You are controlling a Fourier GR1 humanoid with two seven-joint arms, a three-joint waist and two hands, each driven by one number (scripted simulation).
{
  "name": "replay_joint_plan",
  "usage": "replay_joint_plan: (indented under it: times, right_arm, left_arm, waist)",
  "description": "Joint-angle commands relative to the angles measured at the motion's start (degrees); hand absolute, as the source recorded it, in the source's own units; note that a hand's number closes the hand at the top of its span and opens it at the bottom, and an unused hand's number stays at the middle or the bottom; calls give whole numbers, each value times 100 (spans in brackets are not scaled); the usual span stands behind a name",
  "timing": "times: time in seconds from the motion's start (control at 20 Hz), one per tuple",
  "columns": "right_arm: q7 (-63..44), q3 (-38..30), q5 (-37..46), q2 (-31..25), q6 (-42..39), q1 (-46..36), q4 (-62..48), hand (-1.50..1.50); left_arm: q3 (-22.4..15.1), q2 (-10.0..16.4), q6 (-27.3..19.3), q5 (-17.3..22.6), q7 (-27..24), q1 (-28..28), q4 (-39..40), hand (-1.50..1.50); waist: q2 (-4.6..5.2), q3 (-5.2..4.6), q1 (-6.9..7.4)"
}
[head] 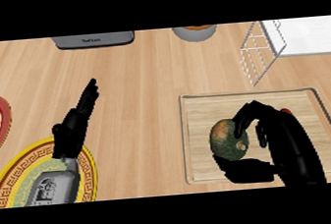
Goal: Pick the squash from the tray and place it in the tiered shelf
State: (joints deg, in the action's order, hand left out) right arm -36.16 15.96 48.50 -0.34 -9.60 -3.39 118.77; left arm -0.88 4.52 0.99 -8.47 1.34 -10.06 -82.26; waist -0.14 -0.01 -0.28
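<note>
Squash (228, 139) on tray (202, 175), R hand (276, 139) curled round it; L hand (75, 123) fingers straight.

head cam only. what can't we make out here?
All in the head view:
- Squash: right side hidden by the right hand curled round it; lifted off the tray or not, cannot tell.
- Shelf: cut by the top and right edges; tiers not visible.
- Grey box and round pot: cut by the top edge.
</note>
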Motion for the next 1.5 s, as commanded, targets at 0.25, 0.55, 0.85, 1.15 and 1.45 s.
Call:
replay_joint_plan:
  times: [0.25, 0.55, 0.85, 1.15, 1.45]
  right_arm:
    - [-1766, -371, 567, -67, -722, -1208, 1635, 150]
    - [-1957, -1578, 318, -582, -1060, -2638, 1144, 150]
    - [-2267, -2129, 360, -1158, -1442, -3428, 1014, 150]
    - [-1806, -2948, -37, -1724, -1185, -4254, -121, 150]
    - [-984, -3360, 67, -2255, -583, -4177, -1027, 150]
  left_arm:
    - [-103, -45, 60, 13, 170, 199, -327, 0]
    - [-25, -53, -61, -96, 32, -62, -10, 0]
    - [-283, -194, -171, -284, 229, 177, -368, 0]
    - [-37, -77, -56, -132, 331, -189, -159, 0]
    - [-173, -164, -90, -180, 248, 165, -465, 0]
  waist:
    - [-12, -5, 37]
    - [12, -3, 38]
    - [-4, -3, 46]
    - [11, -2, 41]
    - [14, 1, 62]
